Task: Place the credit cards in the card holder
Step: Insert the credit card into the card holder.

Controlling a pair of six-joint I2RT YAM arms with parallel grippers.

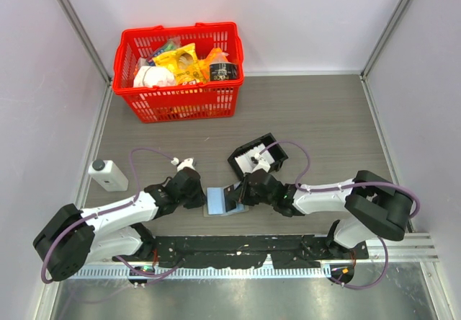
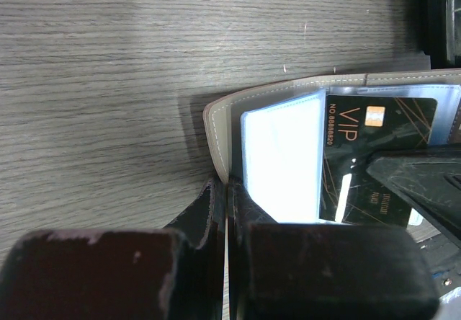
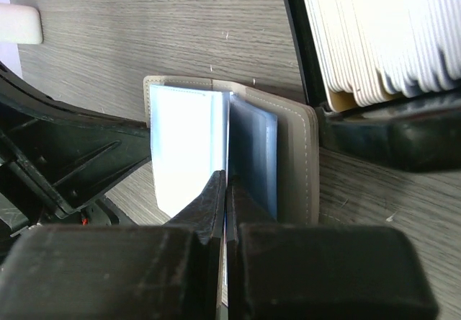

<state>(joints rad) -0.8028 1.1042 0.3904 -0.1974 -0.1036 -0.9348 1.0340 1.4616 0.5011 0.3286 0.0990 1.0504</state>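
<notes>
Seen from above, both my arms lie low and reach inward, my left fingers [image 1: 196,193] and right fingers [image 1: 238,194] meeting at the open card holder [image 1: 218,203]. It lies on the table [image 1: 324,118] with its long axis running 9 to 3, the black tray [image 1: 252,144] of credit cards [image 1: 261,160] is just past it at 1 o'clock, and a red basket [image 1: 180,96] stands well off at 11. At my left wrist, my left fingers [image 2: 215,201] are pinched tight on the card holder's [image 2: 216,132] grey cover edge, with a black VIP card [image 2: 367,143] pocketed at 3 o'clock. At my right wrist, my right fingers [image 3: 215,190] are clamped on one pale blue pocket leaf, the tray wall near at 1 o'clock.
</notes>
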